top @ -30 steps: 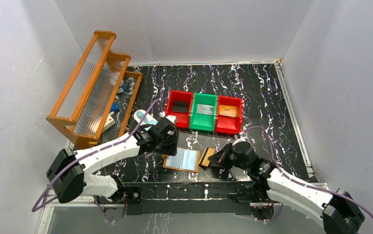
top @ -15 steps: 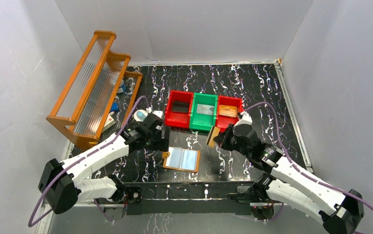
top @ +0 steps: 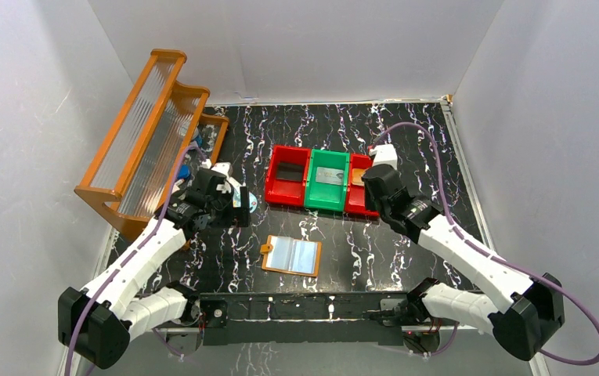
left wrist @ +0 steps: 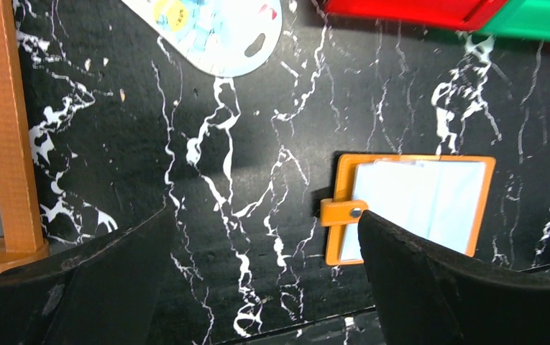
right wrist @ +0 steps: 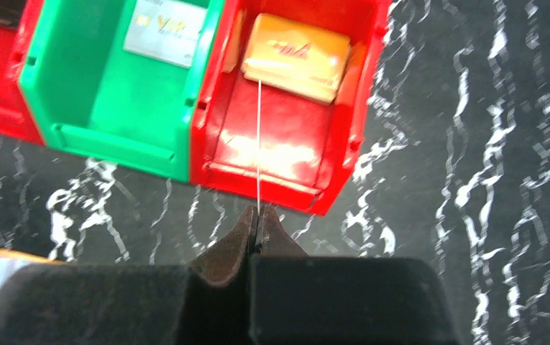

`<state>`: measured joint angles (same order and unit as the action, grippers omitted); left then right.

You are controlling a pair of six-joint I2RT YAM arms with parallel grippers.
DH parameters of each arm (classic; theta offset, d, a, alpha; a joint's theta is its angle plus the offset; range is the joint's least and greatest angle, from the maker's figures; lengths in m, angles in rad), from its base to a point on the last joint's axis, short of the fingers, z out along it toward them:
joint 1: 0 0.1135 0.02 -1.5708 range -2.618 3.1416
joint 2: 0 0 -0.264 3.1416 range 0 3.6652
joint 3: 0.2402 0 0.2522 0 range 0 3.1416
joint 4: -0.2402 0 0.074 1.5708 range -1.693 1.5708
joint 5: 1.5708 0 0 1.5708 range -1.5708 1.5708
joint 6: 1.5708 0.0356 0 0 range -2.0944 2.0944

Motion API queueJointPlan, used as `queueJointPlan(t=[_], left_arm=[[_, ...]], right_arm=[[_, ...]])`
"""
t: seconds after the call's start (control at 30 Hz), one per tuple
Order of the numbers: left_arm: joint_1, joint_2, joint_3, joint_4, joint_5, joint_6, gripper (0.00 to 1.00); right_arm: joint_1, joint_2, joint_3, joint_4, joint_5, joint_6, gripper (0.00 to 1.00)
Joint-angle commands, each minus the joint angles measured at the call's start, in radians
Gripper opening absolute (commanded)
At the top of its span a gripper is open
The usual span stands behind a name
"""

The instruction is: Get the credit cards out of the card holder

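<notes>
The orange card holder (top: 268,262) lies flat near the front edge, window up, with empty clear sleeves inside. In the left wrist view the empty card holder (left wrist: 344,169) sits ahead to the right. My left gripper (left wrist: 262,223) is open and holds nothing; from above this gripper (top: 232,210) hangs left of the holder, apart from it. My right gripper (right wrist: 257,215) is shut on a credit card (right wrist: 259,144), seen edge-on as a thin pale line over the right red bin (right wrist: 279,180). From above, the right gripper (top: 370,200) is at that bin's front.
Three bins stand in a row: a left red bin (top: 268,188), a green bin (top: 323,202) holding a silver card (right wrist: 164,32), and the right red bin (top: 359,205) holding a gold card (right wrist: 297,56). A pale oval item (left wrist: 214,29) lies by the left gripper. A wooden rack (top: 147,133) stands at left.
The right gripper lifted a card from beside the holder and carried it back over the right red bin. The left gripper opened and drew back left, away from the holder.
</notes>
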<state>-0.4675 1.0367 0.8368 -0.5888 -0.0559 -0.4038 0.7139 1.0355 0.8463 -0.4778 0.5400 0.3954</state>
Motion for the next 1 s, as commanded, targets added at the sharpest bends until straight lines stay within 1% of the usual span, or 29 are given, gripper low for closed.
queueJointPlan(t=[0.0,0.1,0.2,0.33,0.43,0.53,0.57,0.63,0.7,0.83,0.97], left_arm=[[0.006,-0.052,-0.021,0.009,-0.023,0.032,0.98],[0.007,-0.096,-0.037,0.021,-0.038,0.030,0.98],[0.005,-0.096,-0.041,0.024,-0.060,0.032,0.98],[0.005,-0.055,-0.026,0.021,-0.081,0.047,0.98],[0.006,-0.043,-0.023,0.018,-0.072,0.049,0.98],[0.005,-0.048,-0.029,0.022,-0.077,0.046,0.99],[0.006,-0.049,-0.029,0.022,-0.076,0.045,0.98],[0.005,-0.048,-0.028,0.022,-0.075,0.045,0.98],[0.006,-0.053,-0.026,0.019,-0.088,0.045,0.98],[0.006,-0.082,-0.031,0.018,-0.097,0.040,0.98],[0.005,-0.091,-0.033,0.019,-0.108,0.037,0.98]], right_arm=[[-0.095,0.004,0.008,0.181,-0.059,-0.326,0.00],[-0.160,0.054,0.031,0.188,-0.198,-0.464,0.00],[-0.175,0.094,0.003,0.245,-0.292,-0.630,0.00],[-0.178,0.155,0.018,0.263,-0.246,-0.773,0.00],[-0.182,0.198,0.041,0.272,-0.193,-0.860,0.00],[-0.183,0.201,0.028,0.282,-0.141,-0.988,0.00],[-0.187,0.194,0.018,0.295,-0.144,-1.027,0.00],[-0.202,0.184,0.000,0.331,-0.207,-1.068,0.00],[-0.207,0.196,0.004,0.340,-0.237,-1.097,0.00],[-0.212,0.239,-0.004,0.373,-0.225,-1.183,0.00],[-0.213,0.285,0.002,0.403,-0.240,-1.227,0.00]])
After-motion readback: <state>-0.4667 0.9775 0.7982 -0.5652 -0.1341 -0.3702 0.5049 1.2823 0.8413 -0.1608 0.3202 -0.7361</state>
